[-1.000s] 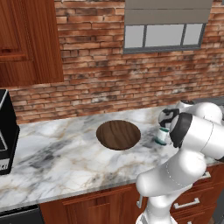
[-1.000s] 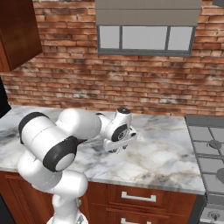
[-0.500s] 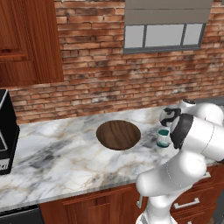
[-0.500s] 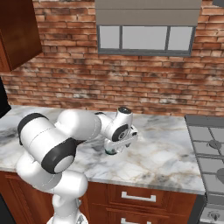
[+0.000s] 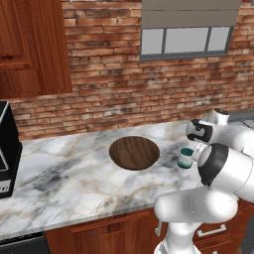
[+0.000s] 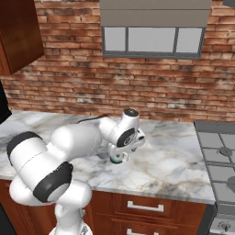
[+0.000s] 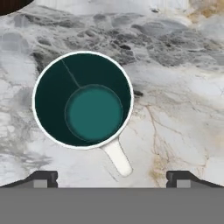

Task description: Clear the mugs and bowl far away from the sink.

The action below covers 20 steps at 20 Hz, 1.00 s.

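A teal mug (image 7: 83,99) with a white rim and a white handle stands upright and empty on the marble counter, seen straight down in the hand view. My gripper (image 7: 112,179) hovers above it, open, its fingertips (image 7: 43,178) wide apart and holding nothing. From the left base view the mug (image 5: 185,157) stands just right of the wide dark-brown wooden bowl (image 5: 134,153), with the gripper (image 5: 195,147) over the mug. In the right base view the mug (image 6: 118,159) peeks out under the hand (image 6: 125,146). A dark edge of the bowl (image 7: 9,4) shows in the corner of the hand view.
A black appliance (image 5: 7,149) stands at the counter's left end. A stove (image 6: 221,158) adjoins the counter on the right. The marble counter (image 5: 64,178) runs along a brick wall, and drawers (image 6: 144,209) sit under its front edge.
The hand has drawn up and away from the mug, which stays standing on the counter beside the bowl. The bowl has not moved.
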Motion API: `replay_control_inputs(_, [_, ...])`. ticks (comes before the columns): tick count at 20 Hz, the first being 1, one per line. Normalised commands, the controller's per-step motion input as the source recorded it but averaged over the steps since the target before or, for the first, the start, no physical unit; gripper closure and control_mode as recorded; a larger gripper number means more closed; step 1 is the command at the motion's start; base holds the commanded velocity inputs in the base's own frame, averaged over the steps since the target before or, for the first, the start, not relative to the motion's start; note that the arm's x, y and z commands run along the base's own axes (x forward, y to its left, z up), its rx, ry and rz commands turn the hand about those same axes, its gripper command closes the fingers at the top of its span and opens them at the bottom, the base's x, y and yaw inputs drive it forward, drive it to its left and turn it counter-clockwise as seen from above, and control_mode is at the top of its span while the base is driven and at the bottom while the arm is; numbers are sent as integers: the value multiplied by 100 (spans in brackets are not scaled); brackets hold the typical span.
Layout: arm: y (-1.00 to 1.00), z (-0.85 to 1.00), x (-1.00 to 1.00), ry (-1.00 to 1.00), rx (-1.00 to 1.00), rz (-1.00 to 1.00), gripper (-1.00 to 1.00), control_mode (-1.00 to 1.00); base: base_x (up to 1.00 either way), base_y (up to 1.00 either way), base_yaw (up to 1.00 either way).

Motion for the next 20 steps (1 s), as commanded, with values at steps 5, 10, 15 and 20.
replay_control_inputs(5, [0,57,-28,1,0,0,-100,-100,0,0,0])
replay_control_inputs(10, [0,71,-27,7,-1,-9,-100,-100,0,0,0])
replay_control_inputs(15, [9,80,-42,5,-4,-38,-100,-100,0,0,0])
replay_control_inputs(20, [0,42,-76,2,9,-67,-100,-100,0,0,0])
